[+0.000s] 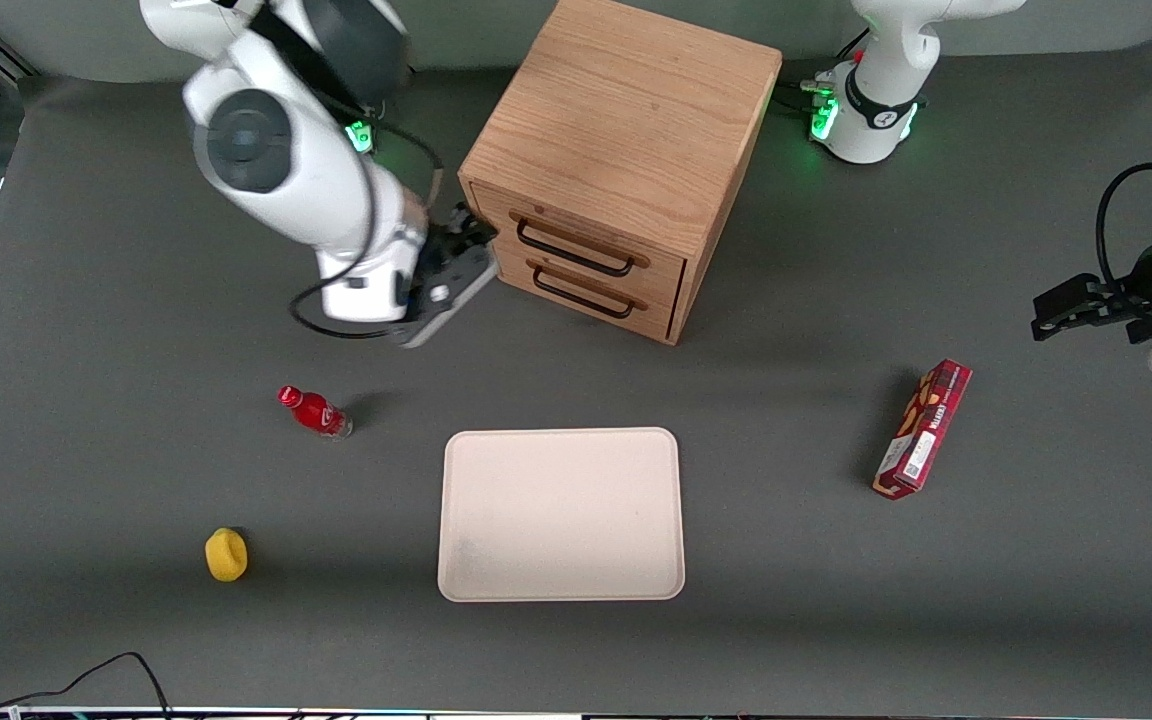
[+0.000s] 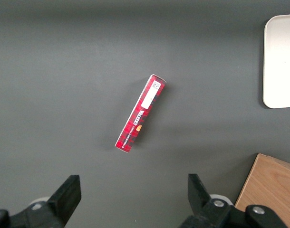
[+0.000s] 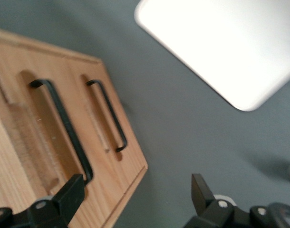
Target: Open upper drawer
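Note:
The oak cabinet (image 1: 626, 110) stands at the back middle of the table. Its upper drawer (image 1: 664, 275) is shut, and its black bar handle (image 1: 576, 250) lies above the lower drawer's handle (image 1: 581, 295). My right gripper (image 1: 471, 245) is open and empty. It hovers in front of the cabinet, at the working arm's end of the upper handle, not touching it. In the right wrist view the upper handle (image 3: 64, 128) ends close by one fingertip (image 3: 71, 190) of the gripper (image 3: 135, 185). The lower handle (image 3: 109, 116) shows beside it.
A cream tray (image 1: 451, 520) lies nearer the front camera than the cabinet; it also shows in the right wrist view (image 3: 221, 47). A red bottle (image 1: 314, 411) and a yellow object (image 1: 226, 554) lie toward the working arm's end. A red box (image 1: 923, 428) lies toward the parked arm's end.

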You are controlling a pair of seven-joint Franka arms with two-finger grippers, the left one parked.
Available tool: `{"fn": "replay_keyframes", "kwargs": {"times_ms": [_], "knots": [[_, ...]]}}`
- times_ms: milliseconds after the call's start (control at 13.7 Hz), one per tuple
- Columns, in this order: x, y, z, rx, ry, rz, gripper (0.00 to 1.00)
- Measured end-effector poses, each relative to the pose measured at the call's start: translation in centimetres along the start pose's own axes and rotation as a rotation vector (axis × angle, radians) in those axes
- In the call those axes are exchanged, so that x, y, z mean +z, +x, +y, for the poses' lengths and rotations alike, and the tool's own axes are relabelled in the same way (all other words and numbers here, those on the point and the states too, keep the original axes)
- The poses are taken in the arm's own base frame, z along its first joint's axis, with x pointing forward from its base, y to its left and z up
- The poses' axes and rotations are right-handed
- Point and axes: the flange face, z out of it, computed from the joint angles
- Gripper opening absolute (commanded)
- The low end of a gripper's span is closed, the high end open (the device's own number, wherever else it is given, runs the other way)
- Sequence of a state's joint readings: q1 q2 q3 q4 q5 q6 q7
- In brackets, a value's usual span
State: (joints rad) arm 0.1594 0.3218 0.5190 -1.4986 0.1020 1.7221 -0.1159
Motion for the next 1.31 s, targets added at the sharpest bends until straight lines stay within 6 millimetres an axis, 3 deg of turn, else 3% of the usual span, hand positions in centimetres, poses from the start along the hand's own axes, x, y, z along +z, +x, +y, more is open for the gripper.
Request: {"fn": "replay_keyframes", "kwargs": {"times_ms": [219, 438, 656, 1094, 1312], "knots": [[4.2, 1.9, -1.8, -0.178, 0.032, -0.026, 1.0], [6.6, 2.7, -1.2, -0.286, 0.056, -0.048, 1.0], [8.0, 3.1, -1.2, -0.32, 0.071, -0.052, 1.0], [9.6, 3.6, -4.7, -0.375, 0.084, -0.066, 1.0], [10.6, 4.0, -5.2, -0.383, 0.091, -0.065, 1.0]]}}
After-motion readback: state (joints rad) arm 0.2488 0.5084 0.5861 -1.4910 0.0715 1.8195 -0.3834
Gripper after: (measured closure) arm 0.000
